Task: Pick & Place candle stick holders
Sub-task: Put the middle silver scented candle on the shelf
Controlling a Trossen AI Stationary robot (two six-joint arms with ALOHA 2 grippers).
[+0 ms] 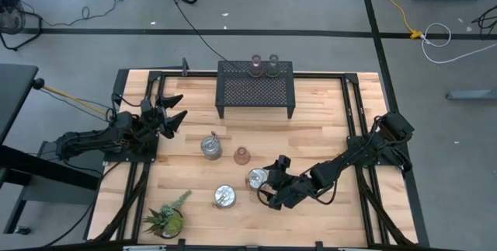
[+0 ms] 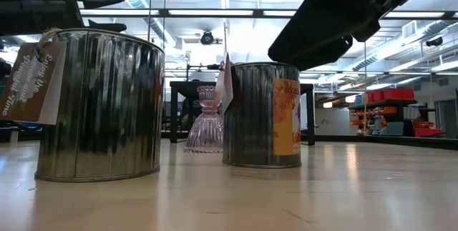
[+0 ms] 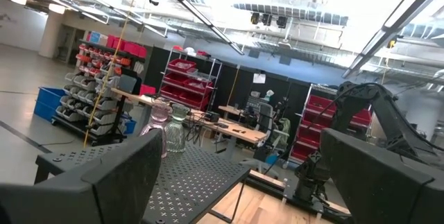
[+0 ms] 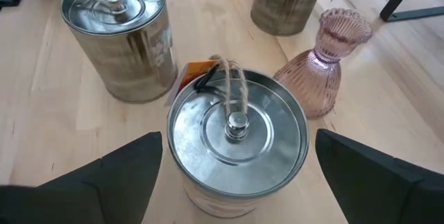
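Three silvery metal holders stand on the table: one at mid-left [image 1: 210,145], one near the front [image 1: 225,196], and one with an orange label [image 1: 257,178]. A pink ribbed cup [image 1: 241,155] stands between them. A pinkish cup [image 1: 255,65] and an olive cup [image 1: 272,65] stand on the black mesh rack [image 1: 255,92]. My right gripper [image 4: 237,139] is open, slanting down over the orange-labelled holder [image 4: 236,148], with one finger on either side of its lid and a small gap at each. My left gripper [image 1: 172,113] is open and empty, raised at the table's left, facing the rack.
A spiky green potted plant [image 1: 165,220] stands at the front left corner. In the right wrist view, the front holder [image 4: 114,33] and the pink cup [image 4: 326,64] stand close beside the orange-labelled one. Bare wood lies in front of my right arm.
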